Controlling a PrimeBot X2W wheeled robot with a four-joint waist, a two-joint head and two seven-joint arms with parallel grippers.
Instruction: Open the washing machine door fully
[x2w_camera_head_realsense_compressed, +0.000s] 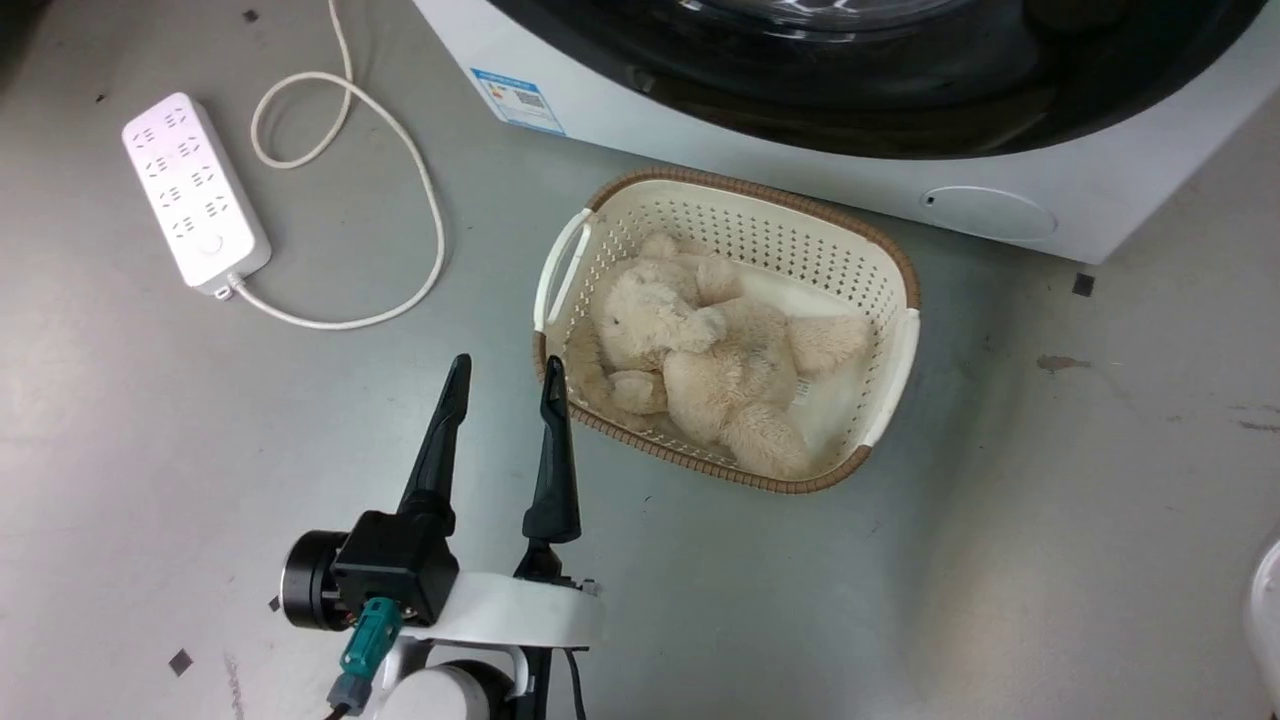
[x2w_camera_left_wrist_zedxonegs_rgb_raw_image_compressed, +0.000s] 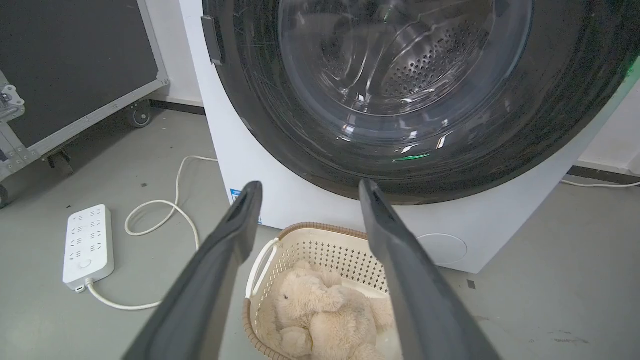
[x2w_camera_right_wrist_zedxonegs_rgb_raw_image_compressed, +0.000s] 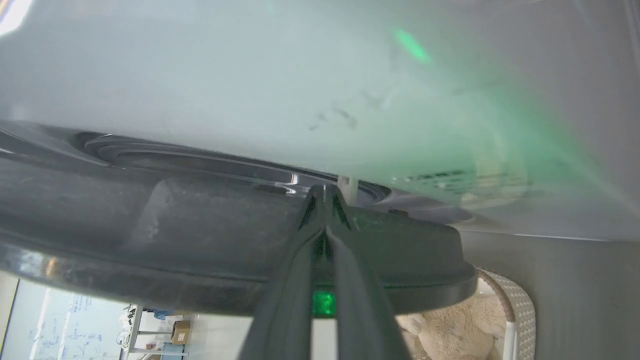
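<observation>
The washing machine (x2w_camera_head_realsense_compressed: 760, 150) stands at the top of the head view, and its glossy black-rimmed door (x2w_camera_head_realsense_compressed: 900, 90) spans most of its front. In the left wrist view the door (x2w_camera_left_wrist_zedxonegs_rgb_raw_image_compressed: 280, 125) shows the steel drum through its glass bowl. My left gripper (x2w_camera_head_realsense_compressed: 506, 362) hovers open and empty above the floor, left of the basket and pointing at the machine (x2w_camera_left_wrist_zedxonegs_rgb_raw_image_compressed: 240, 165). In the right wrist view my right gripper (x2w_camera_right_wrist_zedxonegs_rgb_raw_image_compressed: 325, 192) is shut, its tips poked into the narrow gap between the door's dark edge (x2w_camera_right_wrist_zedxonegs_rgb_raw_image_compressed: 200, 240) and the white machine face (x2w_camera_right_wrist_zedxonegs_rgb_raw_image_compressed: 250, 90).
A cream basket (x2w_camera_head_realsense_compressed: 900, 270) holding a beige teddy bear (x2w_camera_head_realsense_compressed: 700, 350) sits on the floor just before the machine. A white power strip (x2w_camera_head_realsense_compressed: 195, 190) with a looped cable lies to the left. A small round white flap (x2w_camera_head_realsense_compressed: 990, 212) marks the machine's base. A black wheeled case (x2w_camera_left_wrist_zedxonegs_rgb_raw_image_compressed: 75, 65) stands far left.
</observation>
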